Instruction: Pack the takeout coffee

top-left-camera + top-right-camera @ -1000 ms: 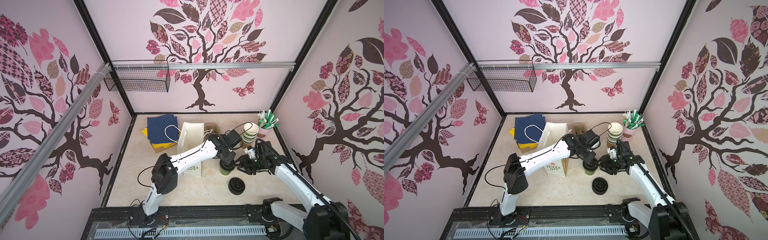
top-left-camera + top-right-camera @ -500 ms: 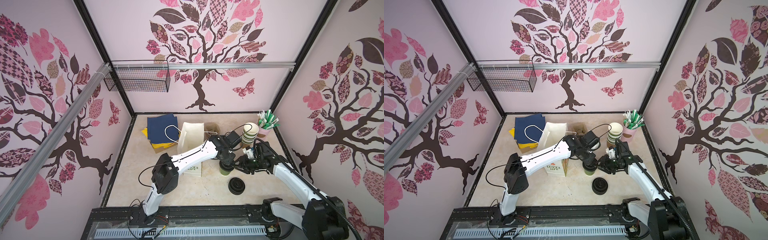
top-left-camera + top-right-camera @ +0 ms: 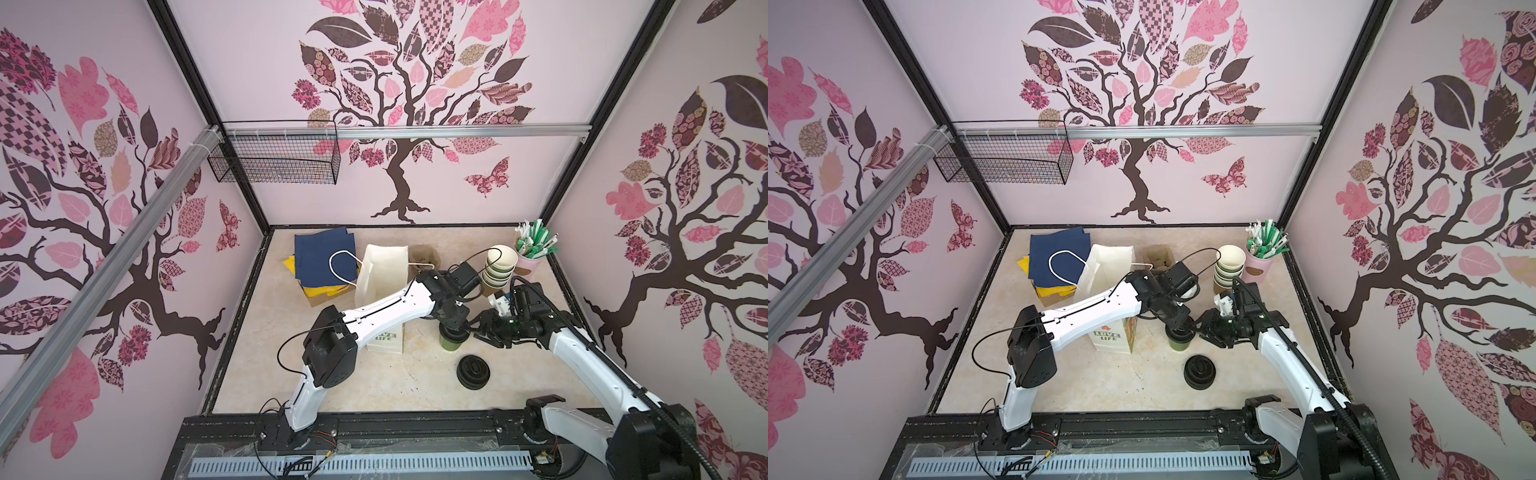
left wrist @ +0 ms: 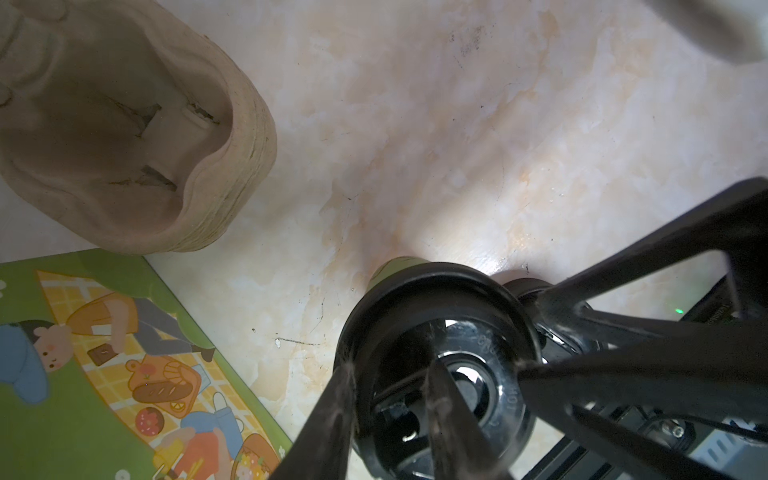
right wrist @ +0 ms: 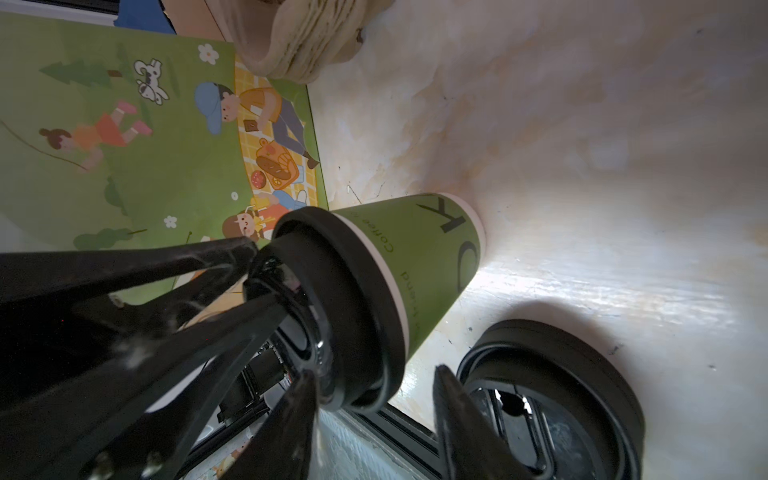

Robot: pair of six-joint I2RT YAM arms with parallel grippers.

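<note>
**Top views.** You see one takeout coffee cup (image 3: 449, 344) standing upright on the marbled table (image 3: 374, 399). It is near the base of the paper bag (image 3: 380, 286) but apart from it. In both top views the cup sits between the bag and the right gripper (image 3: 478, 329). The left arm crosses in front of the bag, and the left gripper (image 3: 455, 326) points down onto the cup's black lid (image 5: 357, 291). A stack of loose lids (image 3: 473, 371) lies on the table toward the front edge, near the cup but not touching it. The nested cups (image 3: 498, 268) stand toward the back wall.

**Left wrist view.** You look down on the lid, with a sliver of the green cup (image 4: 395, 266) showing past its rim. The left gripper's fingers (image 4: 332, 415) are set narrow. One runs outside the lid's rim and the other lies over the recessed top. You cannot tell whether they pinch the rim or merely straddle it. The brown pulp carriers (image 4: 124, 124) lie just beside the bag's illustrated green side.

**Right wrist view.** The right gripper comes at the lid from the side with its jaws moderately wide. One finger (image 5: 291, 415) lies against or just beside the lid's edge. The other stands off from it, with table showing in the gap, so you see nothing clamped there. The loose lids lie just past that finger.
</note>
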